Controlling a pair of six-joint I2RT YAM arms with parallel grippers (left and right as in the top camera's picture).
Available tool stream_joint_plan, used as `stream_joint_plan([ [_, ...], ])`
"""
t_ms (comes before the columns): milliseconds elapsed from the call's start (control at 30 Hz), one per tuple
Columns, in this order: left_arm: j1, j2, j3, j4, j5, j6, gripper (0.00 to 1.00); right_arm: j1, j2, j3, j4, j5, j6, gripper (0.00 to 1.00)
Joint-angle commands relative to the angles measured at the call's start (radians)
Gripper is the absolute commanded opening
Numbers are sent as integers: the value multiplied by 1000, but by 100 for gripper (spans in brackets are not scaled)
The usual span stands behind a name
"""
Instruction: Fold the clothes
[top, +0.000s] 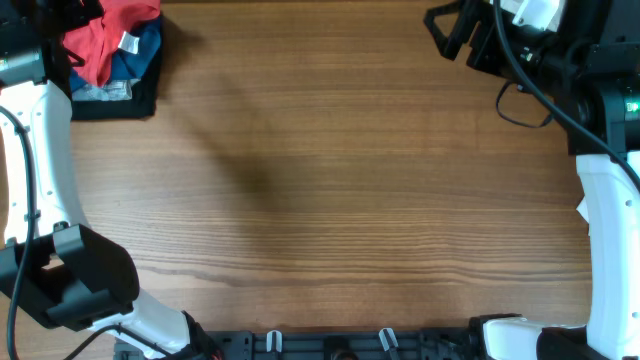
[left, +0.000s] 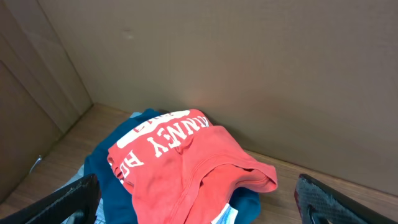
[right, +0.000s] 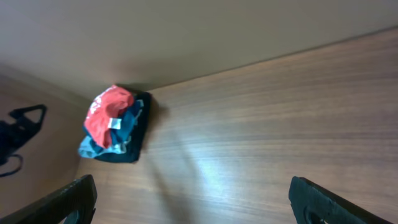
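1. Shirt: the red T-shirt (left: 186, 165) is lying crumpled in the tabletop's (top: 340, 180) far left corner, just ahead of my left hand (left: 196, 208); no clear long axis is showing.
2. Both hands are gaping empty; the right hand (right: 193, 199) is sitting well apart, so the left is nearer.
3. I'm counting one red T-shirt atop one blue garment (top: 145, 50), one pale grey garment (top: 100, 90) and one black garment (top: 130, 105).

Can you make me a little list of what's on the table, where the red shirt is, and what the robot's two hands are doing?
red T-shirt: crumpled on top of the pile, white lettering showing, not folded yet
pile: blue garment and black garment under the shirt
place: far left corner of the wooden table
left gripper: open, facing the pile, holding nothing
right gripper: open, far from the pile, holding nothing
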Motion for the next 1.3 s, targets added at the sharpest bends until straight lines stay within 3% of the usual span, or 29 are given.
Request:
stream_joint_plan([
  [0, 1, 6, -2, 2, 8, 19, 100, 4, 2, 11, 3, 60, -157, 100],
  [167, 1, 6, -2, 2, 8, 19, 100, 5, -48, -71, 23, 61, -623, 100],
  [267, 1, 6, -2, 2, 8, 19, 100, 5, -172, -291, 151, 61, -737, 100],
  [533, 1, 6, -2, 2, 8, 19, 100, 5, -676, -1104, 714, 80, -710, 100],
  [700, 1, 6, -2, 2, 8, 19, 100, 5, -1011, -1444, 863, 151, -531, 100],
  [1067, 1, 6, -2, 2, 8, 19, 100, 5, -1352, -1770, 965, 172, -523, 100],
  [1267, 1, 6, -2, 2, 8, 19, 100, 5, -1452, -1832, 966, 179, -527, 100],
])
